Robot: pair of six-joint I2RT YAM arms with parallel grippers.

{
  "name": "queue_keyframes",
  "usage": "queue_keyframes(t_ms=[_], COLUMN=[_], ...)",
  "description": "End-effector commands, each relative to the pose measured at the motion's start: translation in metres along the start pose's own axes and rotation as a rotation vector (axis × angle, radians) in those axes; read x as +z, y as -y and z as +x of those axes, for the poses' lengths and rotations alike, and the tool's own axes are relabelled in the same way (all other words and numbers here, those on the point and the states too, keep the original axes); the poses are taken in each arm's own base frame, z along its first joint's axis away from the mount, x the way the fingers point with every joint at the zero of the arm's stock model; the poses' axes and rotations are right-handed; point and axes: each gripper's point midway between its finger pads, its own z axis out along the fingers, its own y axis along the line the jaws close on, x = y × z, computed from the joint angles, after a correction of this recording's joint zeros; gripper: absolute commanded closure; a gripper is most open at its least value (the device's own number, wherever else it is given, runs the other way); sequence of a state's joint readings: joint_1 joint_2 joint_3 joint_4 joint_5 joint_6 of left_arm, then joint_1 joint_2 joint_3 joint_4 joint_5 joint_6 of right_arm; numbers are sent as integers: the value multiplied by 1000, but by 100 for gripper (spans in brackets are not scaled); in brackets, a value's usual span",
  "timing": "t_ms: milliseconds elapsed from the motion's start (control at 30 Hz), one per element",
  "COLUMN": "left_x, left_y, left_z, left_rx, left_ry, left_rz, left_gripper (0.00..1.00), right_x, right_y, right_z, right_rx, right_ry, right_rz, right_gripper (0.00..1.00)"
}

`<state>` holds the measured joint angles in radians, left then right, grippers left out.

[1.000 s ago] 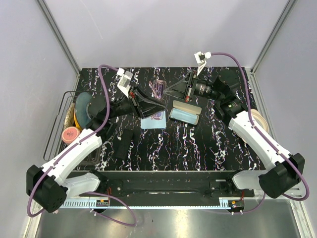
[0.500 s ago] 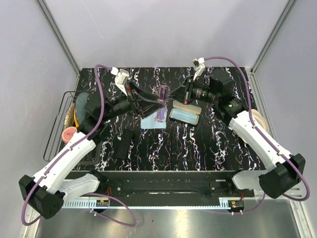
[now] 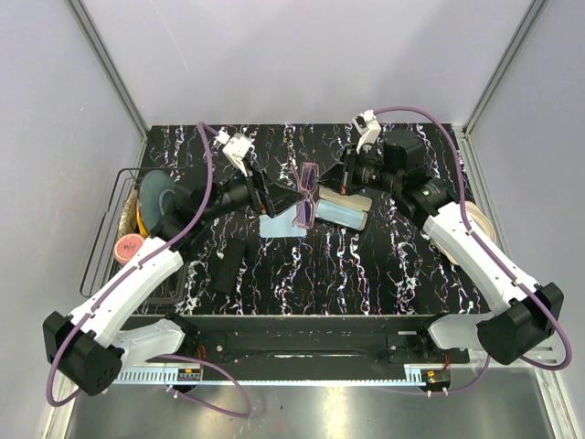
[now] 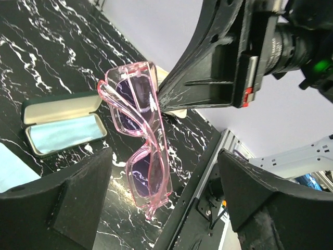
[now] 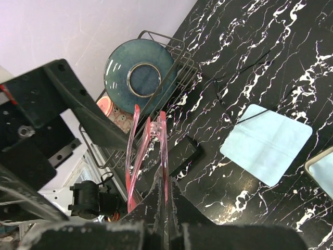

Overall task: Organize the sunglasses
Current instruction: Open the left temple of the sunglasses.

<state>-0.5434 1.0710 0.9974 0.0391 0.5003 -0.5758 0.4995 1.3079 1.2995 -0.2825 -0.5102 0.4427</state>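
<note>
The pink-framed sunglasses (image 3: 308,194) hang above the table, folded, just left of the open glasses case (image 3: 345,208). My right gripper (image 3: 322,187) is shut on one end of the frame; in its wrist view the fingertips (image 5: 165,190) pinch the pink sunglasses (image 5: 162,136). My left gripper (image 3: 281,194) stands open beside them on the left, its wide jaws either side of the sunglasses (image 4: 138,122) without touching. The case (image 4: 62,127) shows a light blue lining. A light blue cloth (image 3: 281,225) lies flat under the glasses.
A wire rack (image 3: 108,229) at the table's left edge holds a blue plate (image 3: 157,197) and a pink cup (image 3: 130,247). A black pouch (image 3: 228,265) lies front left. A cream plate (image 3: 482,221) sits at the right edge.
My left gripper has opened and let go of the sunglasses. The right gripper, still shut on them, has carried them nearer, beside the case.
</note>
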Motion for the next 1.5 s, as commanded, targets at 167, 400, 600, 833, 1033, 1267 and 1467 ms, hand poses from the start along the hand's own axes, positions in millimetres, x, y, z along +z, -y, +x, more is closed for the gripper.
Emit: queue_keyframes(t_ms=[167,400,600,833,1033,1267,1467], left_x=[20,27,24,0,-16,-8,2], left_y=[-1,-3,-8,-7,-15,-8,7], left_z=[17,19,14,-3,-12,-7,-1], left_rx=[27,25,67,144,136,103,83], left_ry=[-64,-72,-53,23,78,58,20], left_rz=[45,31,-16,-86,-149,-72,38], left_gripper=[26,33,19,1,19,58,62], right_x=[-2,2,1,2,0,-2,-3], right_y=[-16,-19,-19,-17,-20,-29,-34], right_z=[-17,-15,-11,-8,-12,-13,-13], right_rx=[79,118,113,112,98,87,81], right_ry=[52,42,38,29,36,33,32], right_rz=[-26,-50,-57,-51,-62,-110,-135], right_gripper=[100,100,100,100,100,100,100])
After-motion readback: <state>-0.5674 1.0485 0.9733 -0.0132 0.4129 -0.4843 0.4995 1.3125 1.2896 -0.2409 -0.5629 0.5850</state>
